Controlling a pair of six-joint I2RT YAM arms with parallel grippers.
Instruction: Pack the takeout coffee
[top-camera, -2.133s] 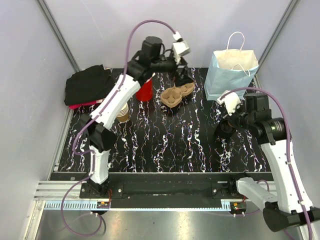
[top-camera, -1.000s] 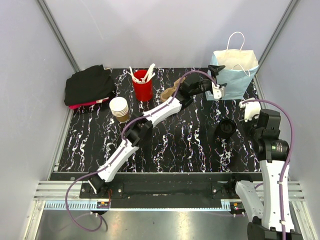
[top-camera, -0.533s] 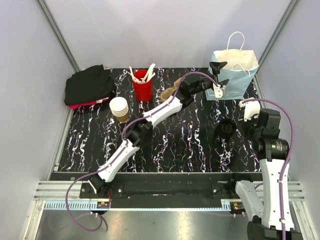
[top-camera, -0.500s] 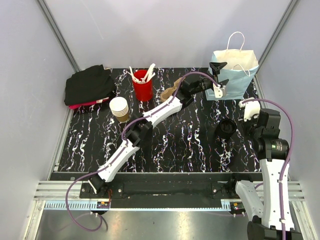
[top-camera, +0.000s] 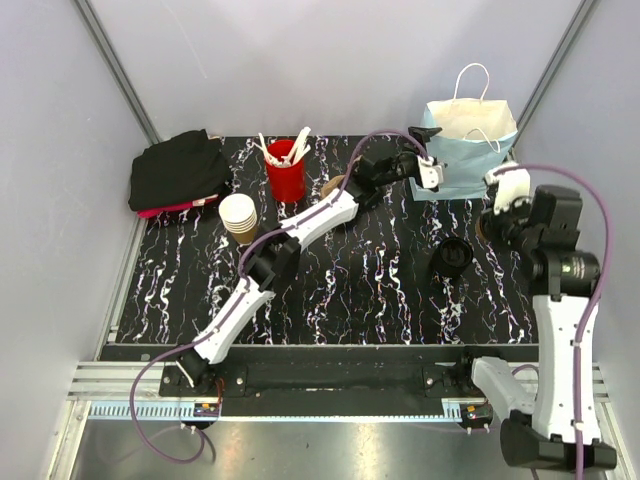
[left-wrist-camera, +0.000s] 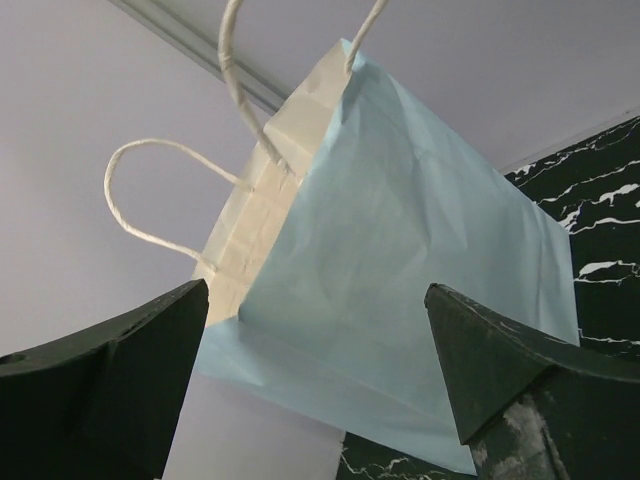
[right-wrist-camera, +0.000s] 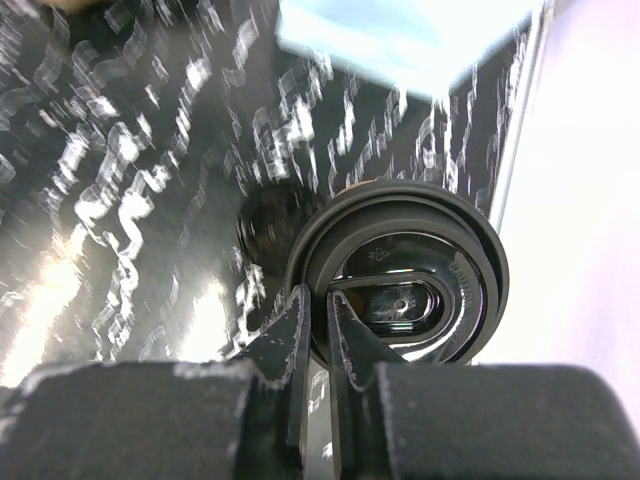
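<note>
One stack of kraft-paper cups (top-camera: 238, 214) stands upright on the black marbled table (top-camera: 380, 290), toward its left side. Its white inside faces up. It is just right of a single folded black cloth (top-camera: 178, 170) and near one red cup (top-camera: 286, 180) that holds several white utensils. Neither arm touches the kraft-paper cups.

The left arm stretches across the table to the far right corner. There the left claw (left-wrist-camera: 317, 290) is spread wide with nothing between its two fingers. Directly in front of it stands one pale blue paper bag (top-camera: 468, 152) with two white twisted handles, upright and open at the top. Beside this arm, a brown sliver of one pulp cup carrier (top-camera: 330, 186) shows; the rest is hidden.

The right claw (right-wrist-camera: 318, 300) is raised above the right edge of the table. Its fingers are pinched nearly together on the rim of one black lid (right-wrist-camera: 405, 270), whose top and sip hole face the wrist camera. A second black, round, lid-like piece (top-camera: 452, 255) lies on the table below and to the left of that claw, apart from it. A small tan patch shows beside the held lid; I cannot tell what it is.
</note>
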